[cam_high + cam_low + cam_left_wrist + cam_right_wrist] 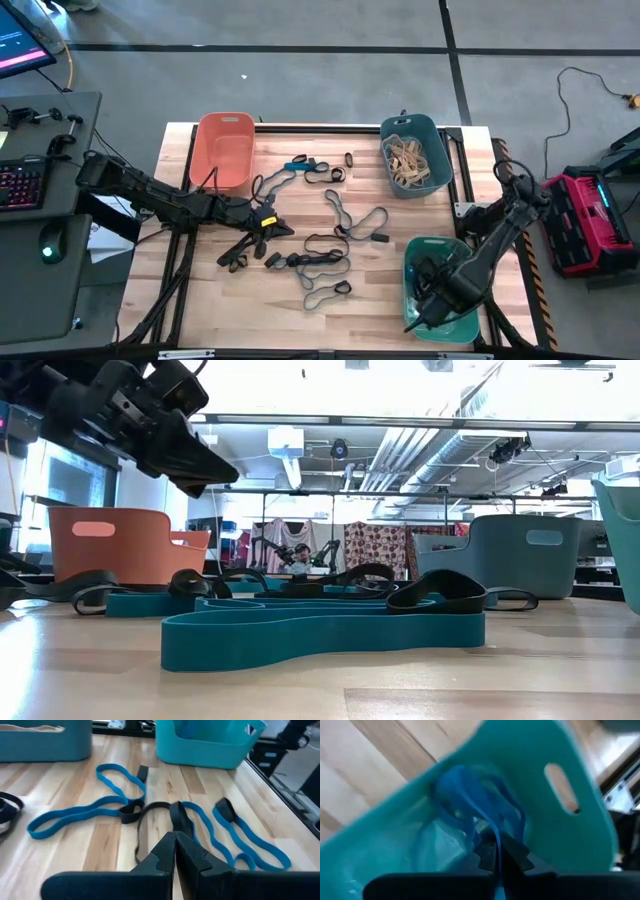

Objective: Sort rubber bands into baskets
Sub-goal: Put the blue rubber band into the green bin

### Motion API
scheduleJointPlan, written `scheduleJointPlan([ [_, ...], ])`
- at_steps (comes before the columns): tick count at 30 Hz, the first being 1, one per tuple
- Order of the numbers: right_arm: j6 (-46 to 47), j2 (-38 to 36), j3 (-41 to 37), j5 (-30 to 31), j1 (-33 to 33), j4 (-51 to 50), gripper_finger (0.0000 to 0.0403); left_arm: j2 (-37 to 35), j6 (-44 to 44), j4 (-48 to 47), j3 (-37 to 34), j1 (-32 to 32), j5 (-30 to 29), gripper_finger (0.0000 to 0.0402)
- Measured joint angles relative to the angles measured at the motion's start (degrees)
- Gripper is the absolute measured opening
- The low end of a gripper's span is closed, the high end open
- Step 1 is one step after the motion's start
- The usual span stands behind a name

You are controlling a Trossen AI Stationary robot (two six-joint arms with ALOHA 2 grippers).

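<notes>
Over the light green basket (428,250) at the near right, my right gripper (425,306) points down, shut on a blue rubber band (485,815). Other blue bands lie inside that basket (560,750). My left gripper (285,230) hangs shut above the middle of the table (225,472), holding nothing, with black and blue rubber bands (85,810) spread flat on the wood past its fingertips (175,840). The orange basket (225,150) stands at the far left. The dark teal-blue basket (440,140), far right, holds tan bands (407,160). My right gripper pinches the blue band's strip (495,837) between its two shut fingers, coming from above and pointing down into the green basket. The band hangs slack from the fingertips toward the basket's floor; whether its lower end rests on the bands there I cannot tell.
Black and blue bands (330,262) lie scattered over the table's middle and near part, and a long blue one (320,632) lies close to the near edge. A monitor, keyboard and mouse stand off the table's left; a red case sits on the floor at right.
</notes>
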Motion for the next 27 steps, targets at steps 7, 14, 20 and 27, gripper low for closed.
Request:
scheduleJointPlan([
  [7,-2.65,0.02,-9.73,-3.90,-0.87,12.34,0.0000,0.00,4.19,-0.79,0.00,-3.75,0.03,0.0003],
  [14,-2.82,0.02,-13.07,-4.12,-3.22,17.35,0.0049,0.00,7.54,-3.47,1.44,-9.37,0.03,0.0001],
  [20,-4.72,0.02,-12.15,-4.07,-5.59,16.95,0.0136,0.00,8.61,-11.66,4.85,-14.32,0.03,0.0001],
  [27,-4.74,0.02,-12.15,-4.03,-6.03,16.73,0.0197,0.44,2.89,-19.25,5.35,-17.01,-5.78,0.0033],
])
